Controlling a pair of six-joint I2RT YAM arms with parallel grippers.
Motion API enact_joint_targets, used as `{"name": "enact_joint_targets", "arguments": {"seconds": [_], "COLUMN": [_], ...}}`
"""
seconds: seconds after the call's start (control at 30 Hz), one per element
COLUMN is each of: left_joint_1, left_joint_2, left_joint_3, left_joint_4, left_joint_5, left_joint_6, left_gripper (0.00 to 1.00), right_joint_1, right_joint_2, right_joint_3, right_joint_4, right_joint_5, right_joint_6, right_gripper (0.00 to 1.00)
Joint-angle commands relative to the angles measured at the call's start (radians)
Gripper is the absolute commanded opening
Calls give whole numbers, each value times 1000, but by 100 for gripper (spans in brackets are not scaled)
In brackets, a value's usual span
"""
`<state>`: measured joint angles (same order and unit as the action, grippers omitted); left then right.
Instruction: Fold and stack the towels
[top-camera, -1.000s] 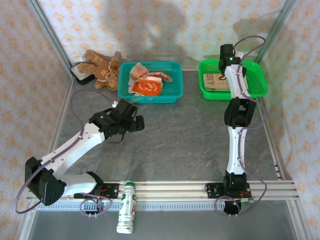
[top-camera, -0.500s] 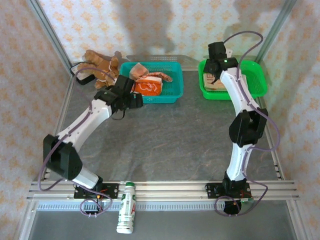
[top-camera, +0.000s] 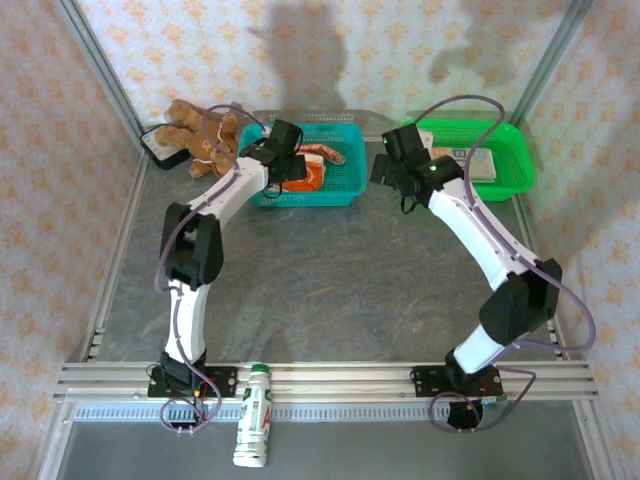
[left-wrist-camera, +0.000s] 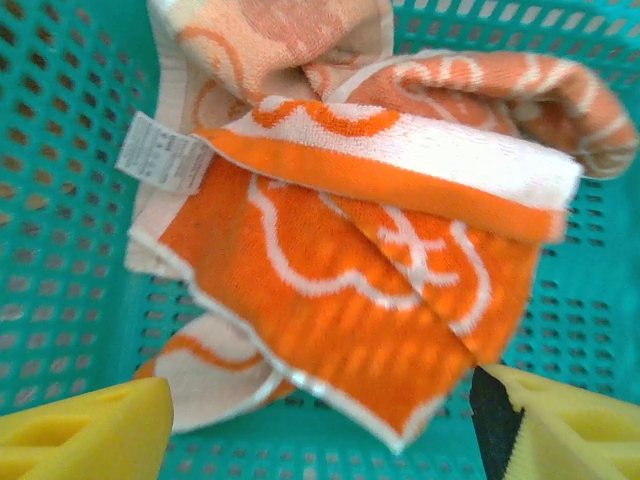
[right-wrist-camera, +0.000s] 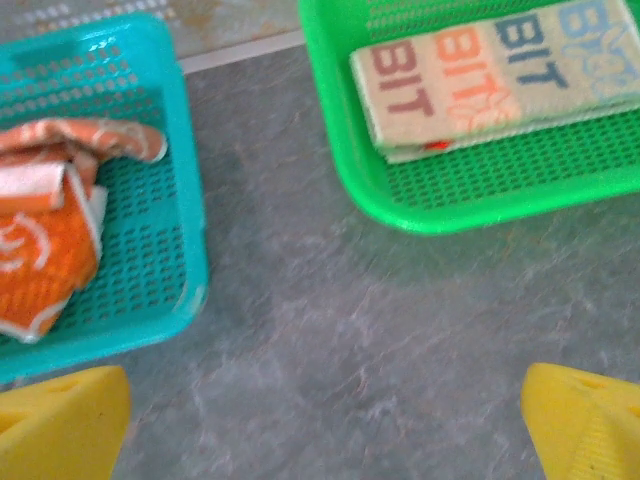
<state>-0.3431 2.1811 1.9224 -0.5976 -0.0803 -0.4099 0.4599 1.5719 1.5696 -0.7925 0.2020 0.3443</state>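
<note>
While left end effector (left-wrist-camera: 320, 425) and right end effector (right-wrist-camera: 325, 425) gape | baskets (top-camera: 300, 198) (top-camera: 500, 189): 2 | folded towel (right-wrist-camera: 490, 75): 1

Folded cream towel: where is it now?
Top external view, far right: the cream towel lies flat in the green basket, teal basket to its left.

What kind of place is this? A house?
Likely a robot practice booth: left arm and right arm bolted to a rail, flowery panel walls, a teal basket and a green basket holding towels.
</note>
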Motion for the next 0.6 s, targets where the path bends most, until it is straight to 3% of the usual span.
{"name": "enact_joint_targets", "arguments": {"seconds": [0.0,0.3,0.37,0.5,0.53,0.57], "left_joint_1": [15,23,26,35,35,35], "left_joint_2": [94,304,314,293,277,256], "left_joint_3": [97,311,321,319,309,291], "left_joint_4": [1,-55,-51,-59,-55,-47], "left_joint_5": [-52,-38,-22,3,6,9], "left_joint_6": [-1,7,14,14,17,20], "left_gripper": [78,75,61,9,0,0], "right_joint_1": [36,49,49,51,51,51], "right_joint_2": [-73,-186,-194,-201,-204,-209], "right_joint_3": [-54,-157,-170,-186,-193,-201], "right_joint_4": [-7,-40,-46,-52,-46,-34], "right_joint_5": [41,75,77,75,70,65], "right_joint_6": [66,107,114,120,118,116], "right_gripper": [99,99,99,99,99,99]}}
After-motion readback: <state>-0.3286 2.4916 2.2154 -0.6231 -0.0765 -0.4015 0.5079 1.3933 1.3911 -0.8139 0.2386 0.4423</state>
